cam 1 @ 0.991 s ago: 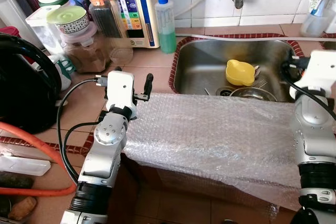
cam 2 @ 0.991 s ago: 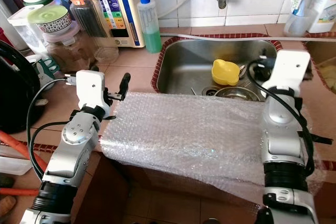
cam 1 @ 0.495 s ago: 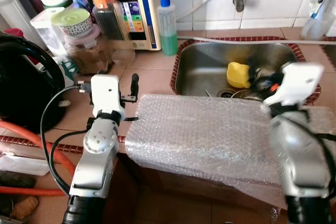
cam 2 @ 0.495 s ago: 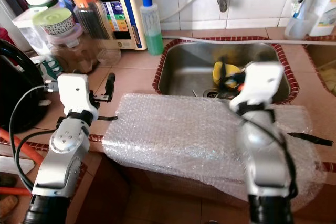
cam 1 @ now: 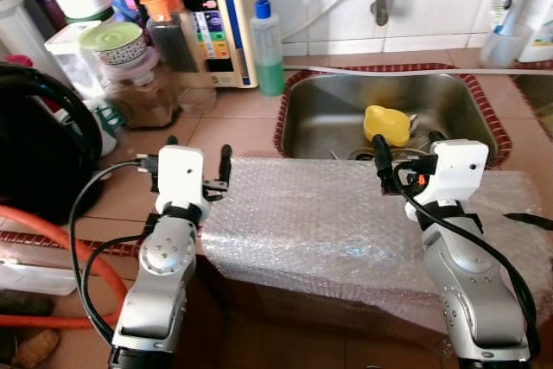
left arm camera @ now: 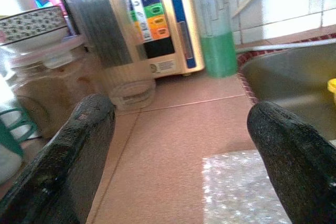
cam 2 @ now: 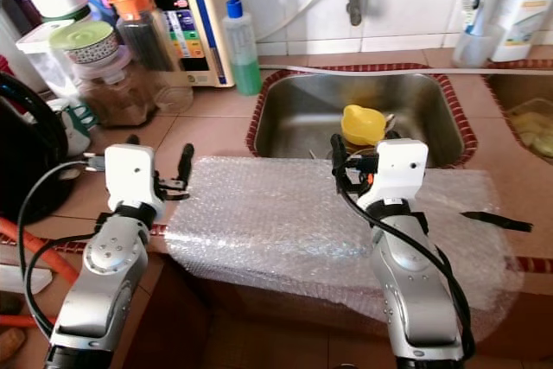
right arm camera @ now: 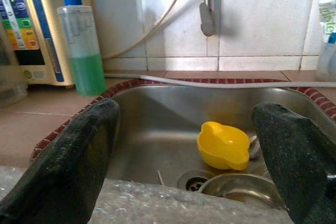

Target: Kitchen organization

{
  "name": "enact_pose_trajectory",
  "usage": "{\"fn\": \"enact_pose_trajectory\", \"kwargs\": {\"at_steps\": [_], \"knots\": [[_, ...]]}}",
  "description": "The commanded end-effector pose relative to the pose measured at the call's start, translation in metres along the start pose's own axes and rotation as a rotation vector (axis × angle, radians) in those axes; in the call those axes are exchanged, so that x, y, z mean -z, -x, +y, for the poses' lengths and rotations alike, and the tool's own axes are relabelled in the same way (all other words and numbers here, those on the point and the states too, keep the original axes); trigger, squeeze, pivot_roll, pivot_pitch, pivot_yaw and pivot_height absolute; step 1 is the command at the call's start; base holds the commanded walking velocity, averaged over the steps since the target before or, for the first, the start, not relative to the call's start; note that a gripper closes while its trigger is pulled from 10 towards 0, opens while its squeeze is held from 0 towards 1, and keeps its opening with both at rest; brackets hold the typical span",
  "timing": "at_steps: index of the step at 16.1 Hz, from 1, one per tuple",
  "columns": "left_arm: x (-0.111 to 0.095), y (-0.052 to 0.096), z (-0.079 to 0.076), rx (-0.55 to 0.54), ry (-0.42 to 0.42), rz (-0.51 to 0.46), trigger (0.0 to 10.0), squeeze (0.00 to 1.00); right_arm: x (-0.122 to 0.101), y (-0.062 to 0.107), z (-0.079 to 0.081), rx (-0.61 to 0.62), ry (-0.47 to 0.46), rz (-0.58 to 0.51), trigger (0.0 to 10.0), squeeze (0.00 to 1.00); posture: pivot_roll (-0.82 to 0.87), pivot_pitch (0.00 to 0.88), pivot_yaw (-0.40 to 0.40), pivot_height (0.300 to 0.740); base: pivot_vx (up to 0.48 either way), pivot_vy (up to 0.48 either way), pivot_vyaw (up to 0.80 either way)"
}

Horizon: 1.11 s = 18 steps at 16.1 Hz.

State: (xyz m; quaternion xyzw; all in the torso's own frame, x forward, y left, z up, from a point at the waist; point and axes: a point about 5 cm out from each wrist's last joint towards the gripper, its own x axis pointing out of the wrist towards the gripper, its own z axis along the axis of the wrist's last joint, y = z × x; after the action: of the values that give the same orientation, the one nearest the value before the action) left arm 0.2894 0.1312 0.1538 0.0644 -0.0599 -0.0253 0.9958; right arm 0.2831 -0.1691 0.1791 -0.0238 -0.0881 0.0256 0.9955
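Note:
A sheet of bubble wrap [cam 1: 320,222] lies across the counter's front edge, before the steel sink [cam 1: 328,110]. A yellow plastic cup [cam 1: 386,124] lies in the sink beside a metal bowl [right arm camera: 236,187]. My left gripper [cam 1: 198,149] is open just above the counter at the wrap's left edge, holding nothing. My right gripper [cam 1: 409,144] is open over the wrap's far edge, pointing at the sink, with nothing between its fingers [right arm camera: 68,161]. In the left wrist view, a corner of the wrap [left arm camera: 236,182] sits between the spread fingers [left arm camera: 79,145].
A green soap bottle [cam 1: 268,45], a water purifier [cam 1: 216,15] and several jars [cam 1: 143,84] line the back left. A black appliance [cam 1: 39,153] and an orange hose [cam 1: 52,231] are at the left. The faucet [cam 1: 378,6] hangs over the sink.
My right arm has swung in from the right edge to the middle, over the wrap's far edge by the sink. The left gripper has barely moved. The camera has shifted.

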Motion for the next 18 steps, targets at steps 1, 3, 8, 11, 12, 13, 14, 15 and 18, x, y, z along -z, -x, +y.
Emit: {"fn": "enact_pose_trajectory", "kwargs": {"at_steps": [1, 3, 8, 11, 12, 13, 14, 15, 18], "knots": [[-0.005, 0.002, 0.005, -0.005, -0.017, -0.012, 10.0, 0.00, -0.006, -0.003, 0.000, 0.000, -0.007, -0.014, 10.0, 0.00, -0.30, 0.058, 0.159, 0.740, 0.000, 0.000, 0.00], [-0.005, 0.002, 0.004, -0.003, -0.021, -0.010, 10.0, 0.00, -0.006, -0.004, 0.000, -0.003, -0.012, -0.010, 10.0, 0.00, -0.30, 0.058, 0.159, 0.740, 0.000, 0.000, 0.00], [-0.001, 0.004, 0.004, 0.015, -0.055, 0.008, 10.0, 0.00, -0.005, -0.005, 0.003, -0.016, -0.015, 0.001, 10.0, 0.00, -0.29, 0.058, 0.160, 0.740, 0.000, 0.000, 0.10], [0.002, 0.005, 0.003, 0.014, -0.030, 0.031, 10.0, 0.00, -0.003, -0.007, 0.007, -0.033, -0.031, 0.008, 10.0, 0.00, -0.28, 0.058, 0.157, 0.740, 0.000, 0.000, 0.53], [0.005, 0.006, 0.004, 0.011, -0.039, 0.039, 10.0, 0.00, -0.003, -0.007, 0.007, -0.037, -0.031, 0.011, 10.0, 0.00, -0.28, 0.056, 0.155, 0.740, 0.000, 0.000, 0.00], [0.008, 0.006, 0.006, 0.006, -0.061, 0.046, 10.0, 0.00, -0.002, -0.007, 0.008, -0.040, -0.031, 0.016, 10.0, 0.00, -0.28, 0.056, 0.155, 0.740, 0.000, 0.000, 0.00], [0.010, 0.007, 0.007, 0.008, -0.064, 0.052, 10.0, 0.00, -0.002, -0.008, 0.008, -0.045, -0.030, 0.016, 10.0, 0.00, -0.28, 0.053, 0.153, 0.740, 0.000, 0.000, 0.00], [0.011, 0.007, 0.007, 0.009, -0.066, 0.054, 10.0, 0.00, -0.002, -0.009, 0.009, -0.047, -0.032, 0.015, 10.0, 0.00, -0.28, 0.052, 0.153, 0.740, 0.000, 0.000, 0.00], [0.009, 0.007, 0.006, 0.005, -0.068, 0.049, 10.0, 0.00, -0.001, -0.011, 0.011, -0.055, -0.039, 0.015, 10.0, 0.00, -0.27, 0.046, 0.149, 0.740, 0.000, 0.000, 0.00]]}}
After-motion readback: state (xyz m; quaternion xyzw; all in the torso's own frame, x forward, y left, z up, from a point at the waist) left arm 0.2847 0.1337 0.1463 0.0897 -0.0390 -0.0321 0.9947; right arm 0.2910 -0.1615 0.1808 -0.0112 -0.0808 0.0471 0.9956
